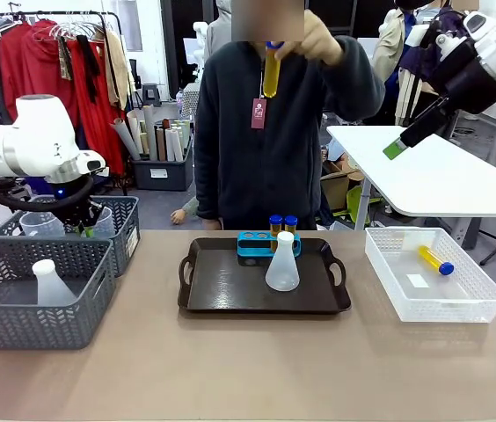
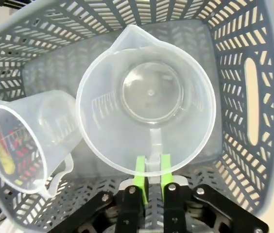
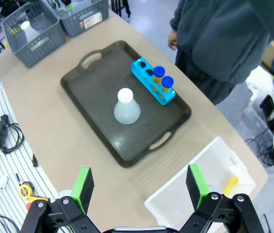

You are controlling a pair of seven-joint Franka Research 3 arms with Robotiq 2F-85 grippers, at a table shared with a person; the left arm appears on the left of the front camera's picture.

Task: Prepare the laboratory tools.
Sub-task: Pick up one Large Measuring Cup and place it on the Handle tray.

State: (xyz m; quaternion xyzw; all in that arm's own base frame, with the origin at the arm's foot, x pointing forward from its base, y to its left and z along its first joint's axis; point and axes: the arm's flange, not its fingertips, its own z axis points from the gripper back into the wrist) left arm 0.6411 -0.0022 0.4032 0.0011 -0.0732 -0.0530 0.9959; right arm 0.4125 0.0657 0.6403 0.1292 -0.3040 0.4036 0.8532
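Note:
In the left wrist view my left gripper [image 2: 151, 164] is shut on the handle of a clear measuring beaker [image 2: 146, 104] standing in a grey basket [image 2: 253, 97]. A second beaker [image 2: 25, 141] lies tilted beside it. On the dark tray [image 1: 230, 294] stand a white conical flask [image 1: 282, 264] and a blue rack [image 1: 255, 243] holding two blue-capped yellow tubes [image 1: 283, 223]. The person holds another tube [image 1: 272, 70] up at chest height. One more tube [image 1: 435, 259] lies in the white mesh bin [image 1: 477, 299]. My right gripper [image 3: 139, 187] hangs open high above the table.
A front grey basket [image 1: 19, 321] at the left holds another white flask [image 1: 52, 283]. The person stands at the far edge behind the tray. Bare tabletop [image 1: 248, 369] stretches along the near side. A white table [image 1: 459, 176] stands behind at the right.

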